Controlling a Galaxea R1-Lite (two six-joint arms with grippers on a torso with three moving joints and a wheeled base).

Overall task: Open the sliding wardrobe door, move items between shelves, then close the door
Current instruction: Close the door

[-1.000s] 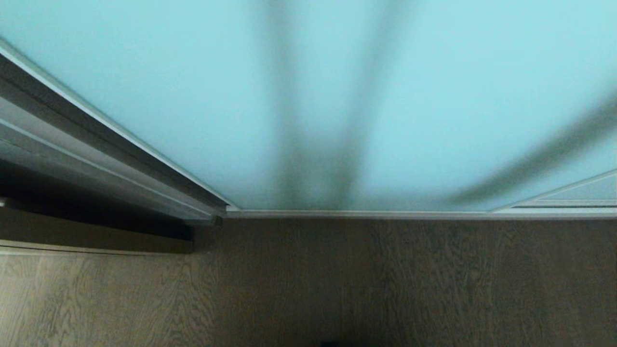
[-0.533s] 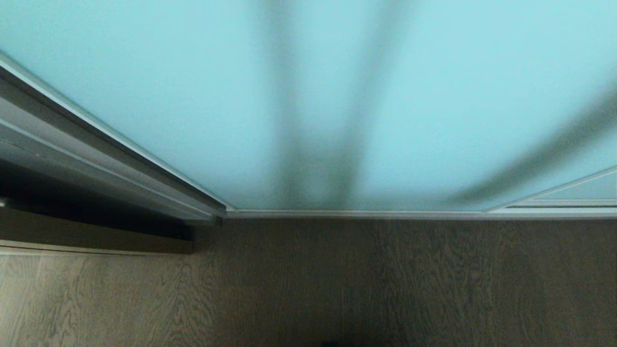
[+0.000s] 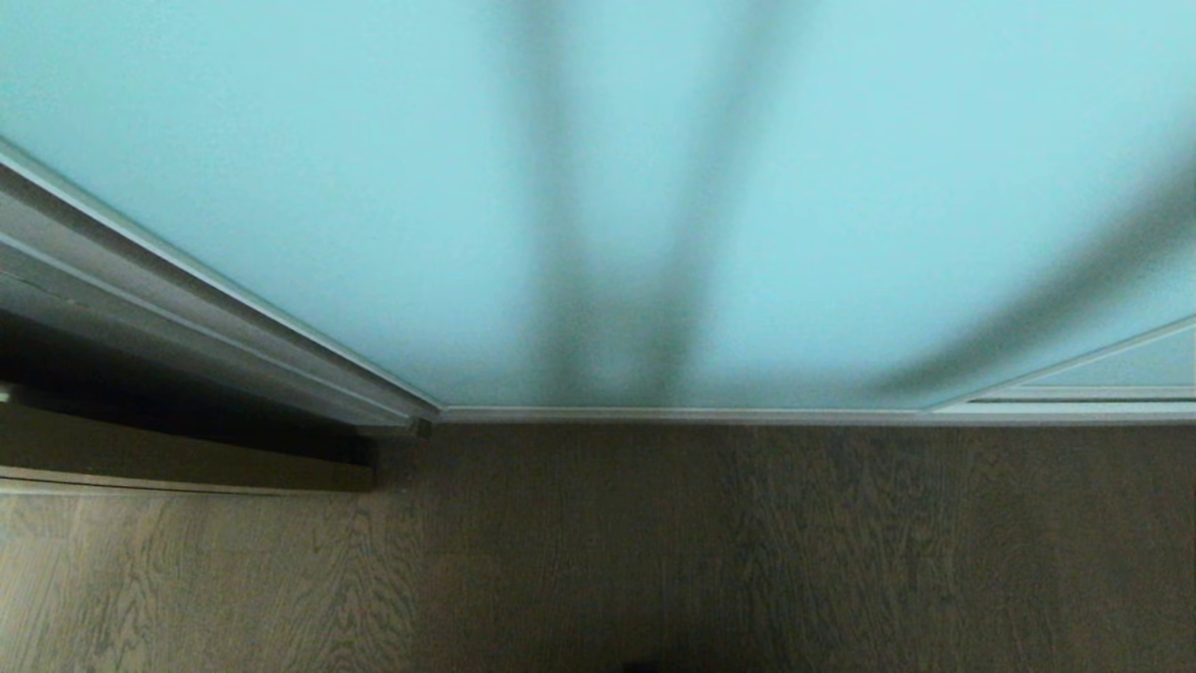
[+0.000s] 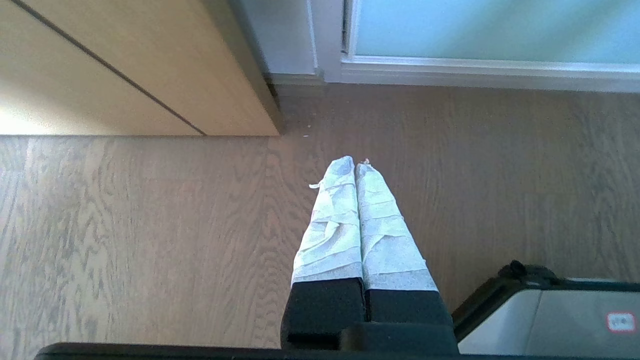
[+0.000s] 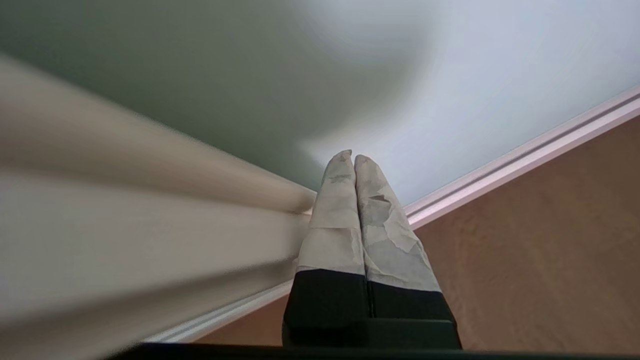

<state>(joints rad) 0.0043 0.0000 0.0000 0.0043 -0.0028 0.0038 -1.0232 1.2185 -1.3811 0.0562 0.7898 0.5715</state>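
The right tool (image 5: 354, 159), pinched together and empty, sits beside the sliding wardrobe door (image 5: 475, 75) frame edge, above open floor (image 5: 550, 240).

The sliding wardrobe door (image 3: 327, 187) is frosted, matt glass in a metal frame (image 3: 691, 414); the floor (image 3: 747, 542) looks like grained wood.

Grey-brown wood-grain floor (image 3: 747, 551); beige cabinet panel (image 4: 100, 75) at left; white baseboard (image 4: 295, 77).
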